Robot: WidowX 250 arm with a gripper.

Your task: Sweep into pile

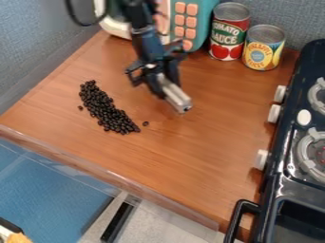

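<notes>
The gripper point(175, 96) hangs over the upper middle of the wooden counter, to the right of the beans, with silver-grey material at its lower end. Dark beans point(107, 110) lie in a slanting elongated heap on the left part of the counter, running from upper left to lower right. One loose bean point(146, 123) rests just off the heap's lower right end, and another point(81, 108) lies at its left side. The gripper and the heap are apart, with bare wood between them.
Behind the gripper stand a teal toy with pink buttons point(194, 23), a red tomato can point(229, 32) and a yellow can point(263, 48). A dark toy stove point(279, 190) with white knobs borders the right. A clear plastic edge point(108, 175) runs along the counter's front.
</notes>
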